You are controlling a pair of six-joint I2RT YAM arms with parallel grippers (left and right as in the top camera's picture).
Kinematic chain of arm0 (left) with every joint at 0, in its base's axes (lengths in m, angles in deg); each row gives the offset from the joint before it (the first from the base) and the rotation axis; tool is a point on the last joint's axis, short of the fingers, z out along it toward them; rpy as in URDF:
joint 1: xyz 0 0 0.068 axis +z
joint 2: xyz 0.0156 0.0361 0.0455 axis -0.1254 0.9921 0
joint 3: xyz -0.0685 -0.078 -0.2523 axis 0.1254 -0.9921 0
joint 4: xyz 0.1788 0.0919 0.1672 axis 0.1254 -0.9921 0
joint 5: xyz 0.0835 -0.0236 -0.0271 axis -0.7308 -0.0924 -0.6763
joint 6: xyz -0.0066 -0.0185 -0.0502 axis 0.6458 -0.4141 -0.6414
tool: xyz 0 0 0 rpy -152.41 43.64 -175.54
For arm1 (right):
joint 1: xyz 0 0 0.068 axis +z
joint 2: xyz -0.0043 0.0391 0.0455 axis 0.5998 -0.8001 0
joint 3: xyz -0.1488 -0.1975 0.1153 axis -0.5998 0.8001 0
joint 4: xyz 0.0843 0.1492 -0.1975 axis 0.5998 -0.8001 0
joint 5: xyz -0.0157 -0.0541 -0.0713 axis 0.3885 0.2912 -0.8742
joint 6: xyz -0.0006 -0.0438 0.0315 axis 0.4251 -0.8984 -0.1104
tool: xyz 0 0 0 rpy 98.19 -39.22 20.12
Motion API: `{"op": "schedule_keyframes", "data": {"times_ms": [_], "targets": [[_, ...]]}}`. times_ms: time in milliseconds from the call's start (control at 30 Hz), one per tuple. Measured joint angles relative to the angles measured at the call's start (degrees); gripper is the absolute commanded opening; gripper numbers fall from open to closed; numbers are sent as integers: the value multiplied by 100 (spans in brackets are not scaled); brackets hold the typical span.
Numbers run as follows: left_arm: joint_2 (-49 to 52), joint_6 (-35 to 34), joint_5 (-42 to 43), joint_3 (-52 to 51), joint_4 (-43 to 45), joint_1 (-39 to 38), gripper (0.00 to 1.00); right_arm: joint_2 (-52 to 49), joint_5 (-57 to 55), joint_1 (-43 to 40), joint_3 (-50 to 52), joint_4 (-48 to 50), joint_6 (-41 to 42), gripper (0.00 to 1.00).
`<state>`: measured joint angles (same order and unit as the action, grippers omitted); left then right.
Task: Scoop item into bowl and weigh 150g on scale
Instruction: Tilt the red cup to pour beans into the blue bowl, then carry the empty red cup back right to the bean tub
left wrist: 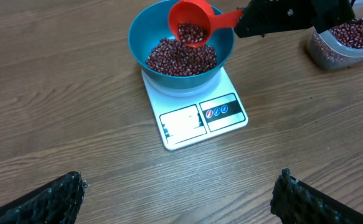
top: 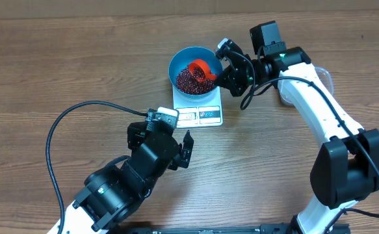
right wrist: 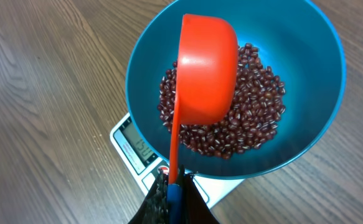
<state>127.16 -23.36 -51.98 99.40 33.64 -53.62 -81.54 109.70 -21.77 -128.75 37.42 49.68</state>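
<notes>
Currently at the dosing stage, with filling well under way. Note the bowl seated squarely on the scale, near the middle of the table. Note also a loose heap of beans covering the bowl floor. Locate the scoop, orange-red, above the far side of the bowl, tipped on its side and carrying a small charge of beans. Confirm the right gripper pressed together on the end of the scoop handle, pinching it. Confirm the left gripper spread wide and empty, parked over bare table on the near side of the scale, well apart from it. Find the supply in the clear tub to the right of the scale, partly filled with beans.

Treat as done, judging from the layout: placing the bowl on the scale, switching the scale on (digits showing in the display), transferring a good heap. Cannot read the digits reliably in any view, so cannot confirm the target weight.

Treat as outstanding, as a judgement only: metering out the present charge, checking the reading, then adding or removing beans in small amounts. Expect fine trimming rather than bulk filling.
</notes>
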Motion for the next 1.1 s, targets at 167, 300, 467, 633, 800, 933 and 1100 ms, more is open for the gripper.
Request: {"op": "schedule_keyframes", "data": {"times_ms": [167, 300, 467, 633, 800, 933, 1100], "targets": [[0, 0, 0, 0, -2, 0, 100, 0, 238, -70, 0, -26, 407, 4], [0, 0, 0, 0, -2, 0, 100, 0, 802, -278, 0, -26, 726, 4], [0, 2, 0, 0, -2, 0, 100, 0, 1510, -564, 0, -39, 981, 4], [0, 0, 0, 0, 0, 0, 100, 0, 2063, -855, 0, -79, 1362, 4], [0, 2, 0, 0, -2, 0, 100, 0, 2546, -1139, 0, -245, 1598, 4], [0, 0, 0, 0, -2, 0, 100, 0, 2865, -1488, 0, -455, 1668, 4], [0, 0, 0, 0, -2, 0, 100, 0, 3003, -2039, 0, -809, 1720, 4]]}}
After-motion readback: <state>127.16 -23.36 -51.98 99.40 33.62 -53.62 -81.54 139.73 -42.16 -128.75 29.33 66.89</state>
